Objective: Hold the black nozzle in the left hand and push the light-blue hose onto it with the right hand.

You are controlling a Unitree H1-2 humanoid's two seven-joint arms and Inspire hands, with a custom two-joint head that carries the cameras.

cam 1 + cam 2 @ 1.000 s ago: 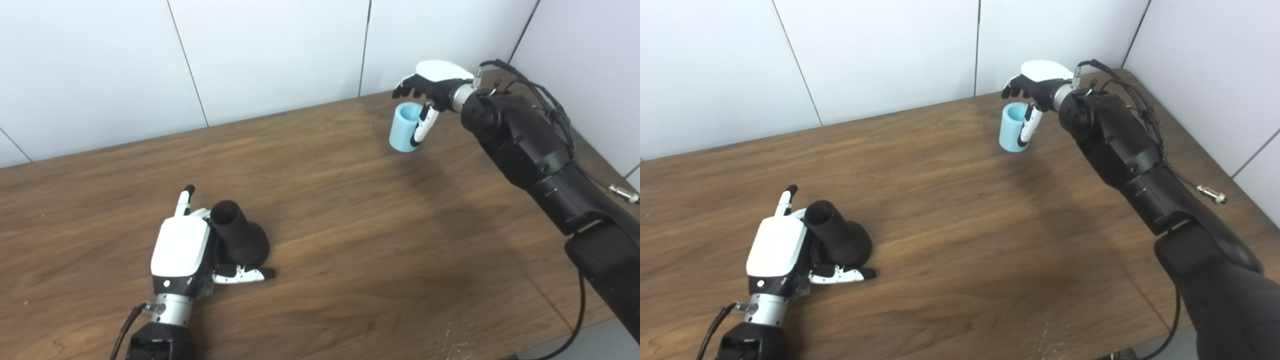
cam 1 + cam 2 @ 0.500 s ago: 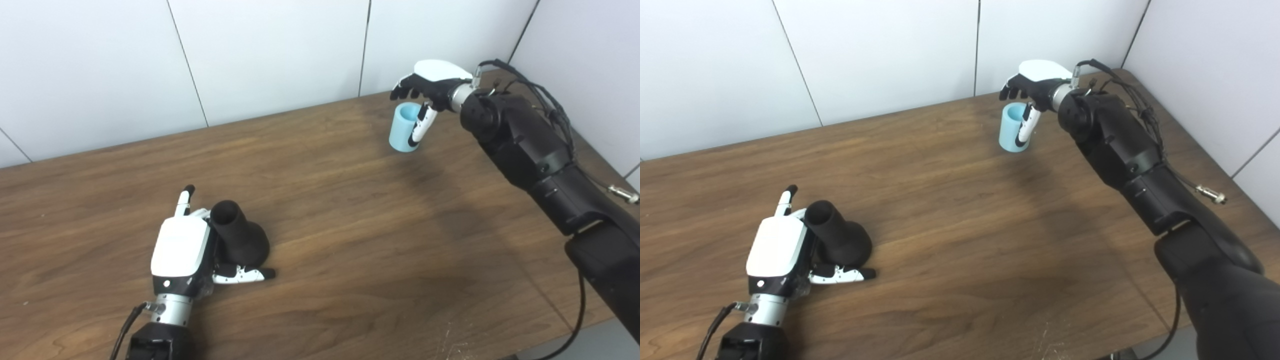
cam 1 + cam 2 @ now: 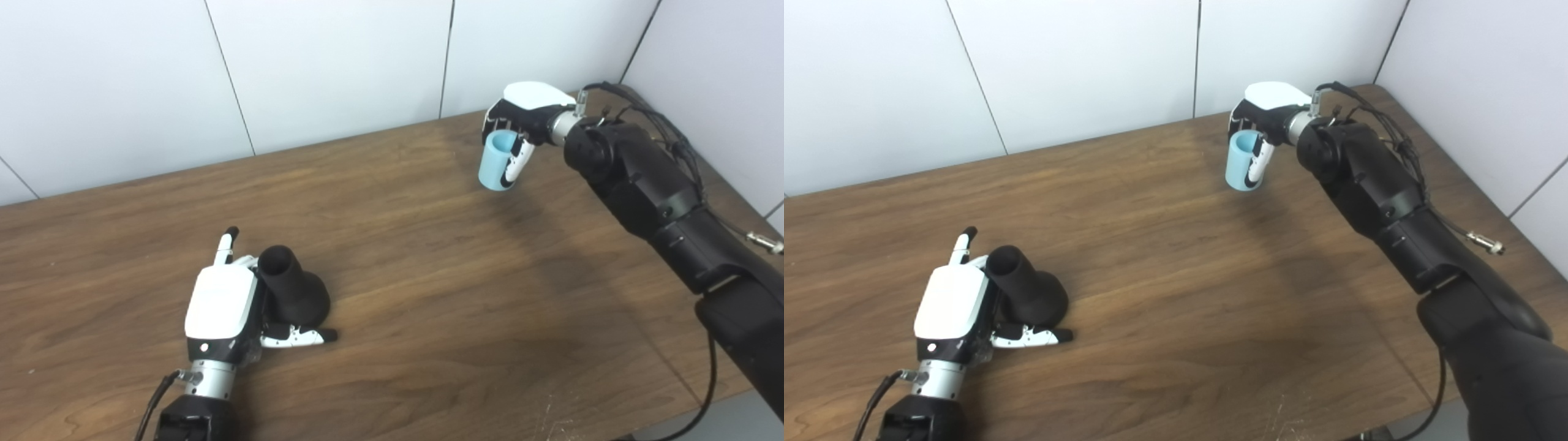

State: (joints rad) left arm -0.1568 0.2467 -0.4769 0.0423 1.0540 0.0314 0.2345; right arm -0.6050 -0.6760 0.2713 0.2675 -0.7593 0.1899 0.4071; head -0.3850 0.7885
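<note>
Fingers of the right hand [image 3: 520, 113] curl around the light-blue hose [image 3: 497, 160], a short open-ended tube, with the thumb lying down its near side and the other fingers wrapped over its far side. The tube hangs just below the palm and tilts a little, its open mouth turned up toward the palm. Whether its lower end touches the wooden table [image 3: 429, 263] cannot be told, though a soft shadow lies on the wood just beside it. The right arm [image 3: 649, 184], black and jointed, stretches from the hand back toward the near right corner, with cables [image 3: 667, 131] looping along its upper side.

Well apart from that hand, toward the near left part of the table, the left hand [image 3: 223, 303] lies low on the wood with its white back turned up. The black nozzle [image 3: 293, 288] sits just to the right of this hand, against its palm side. The nozzle is a flared piece: its wide base rests on the table nearest the thumb, and its narrow neck leans up and away, open mouth by the fingertips. The thumb stretches along the table under the base, and one finger [image 3: 225, 245] points straight ahead beyond the nozzle's mouth. The remaining fingers are hidden behind the hand's back, so I cannot tell whether the hand grips the nozzle or merely rests against it.

White wall panels [image 3: 306, 61] stand beyond both hands.
</note>
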